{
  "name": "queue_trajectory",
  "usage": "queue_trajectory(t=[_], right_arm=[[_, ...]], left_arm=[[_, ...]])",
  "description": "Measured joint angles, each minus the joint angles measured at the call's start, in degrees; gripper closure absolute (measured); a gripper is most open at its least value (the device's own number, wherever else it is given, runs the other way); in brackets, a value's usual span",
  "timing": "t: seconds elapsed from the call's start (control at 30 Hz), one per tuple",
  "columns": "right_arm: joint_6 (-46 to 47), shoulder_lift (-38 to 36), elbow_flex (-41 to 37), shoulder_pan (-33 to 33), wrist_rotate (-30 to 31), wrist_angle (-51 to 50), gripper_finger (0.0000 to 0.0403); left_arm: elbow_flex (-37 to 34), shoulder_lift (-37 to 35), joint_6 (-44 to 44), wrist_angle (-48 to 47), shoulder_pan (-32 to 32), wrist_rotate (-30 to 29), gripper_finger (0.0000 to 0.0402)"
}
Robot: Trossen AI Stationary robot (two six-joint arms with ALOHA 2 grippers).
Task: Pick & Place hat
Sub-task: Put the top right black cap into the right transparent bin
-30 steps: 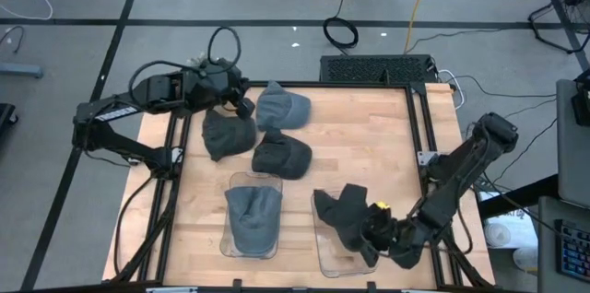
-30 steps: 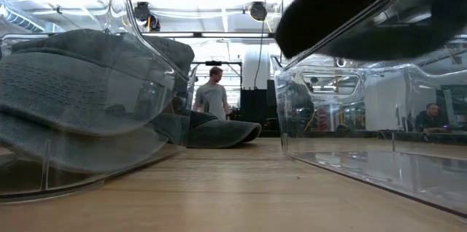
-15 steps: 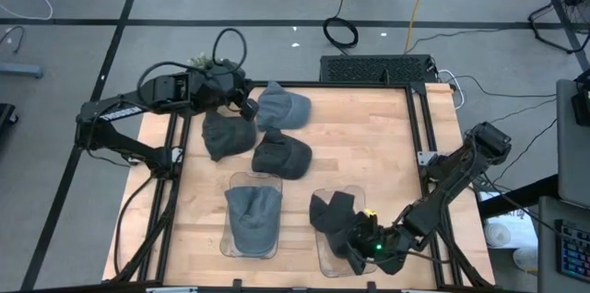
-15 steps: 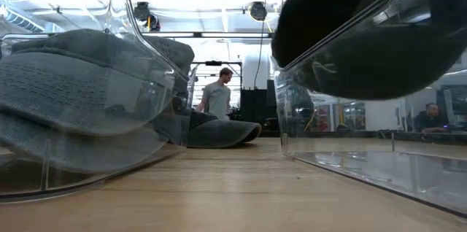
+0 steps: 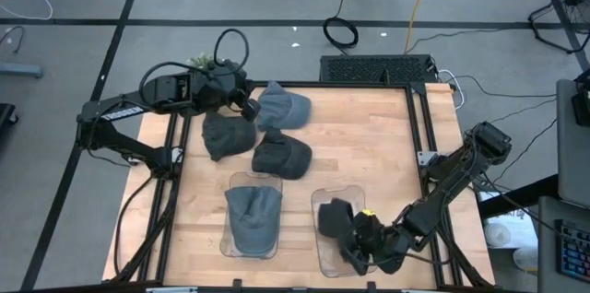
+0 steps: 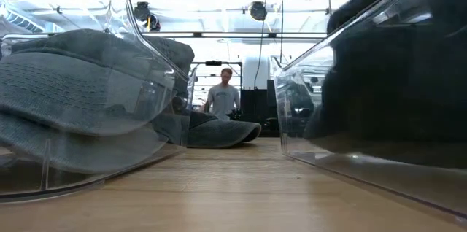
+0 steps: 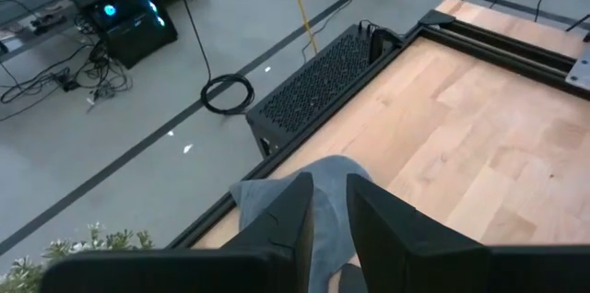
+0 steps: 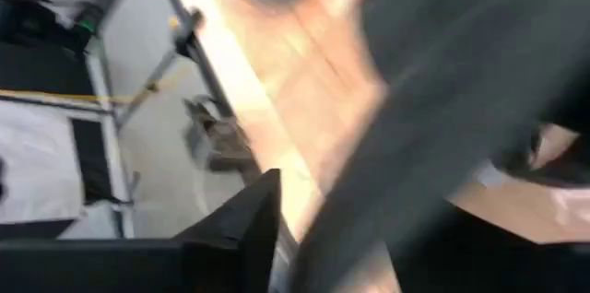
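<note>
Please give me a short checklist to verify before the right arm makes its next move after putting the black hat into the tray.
1. Black hat inside right clear tray: ok.
2. Right gripper let go of hat: cannot tell, view blurred.
3. Left clear tray holds a grey hat: ok.
4. Left gripper away from trays, at far loose hats: ok.
5. Person stays beyond table: ok.

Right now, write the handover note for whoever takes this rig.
Right end effector: at the right clear tray, black hat in that tray; whether it is gripped cannot be told.
Left end effector: waiting at the table's far left, over the loose hats.
Done: grey hat in the left clear tray.
Left: three hats loose: light grey, dark grey, dark.
</note>
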Motion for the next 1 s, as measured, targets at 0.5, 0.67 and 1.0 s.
queue_trajectory(t=[0.5,0.67,1.0], right_arm=[[3.37,-5.99,-0.02,0.1,-2.43,-8.79,0.0169],[-7.62,-7.16,-0.02,-0.72,0.58,-2.23,0.0172],[-33.64,-7.0,2.55,-2.36,2.08,3.22,0.019]], left_arm=[[0.0,0.04,0.09,-0.24,0.0,0.07,0.0325],[0.0,0.03,0.43,-0.22,-0.02,0.11,0.0325],[0.0,0.02,0.42,-0.07,0.0,0.11,0.0325]])
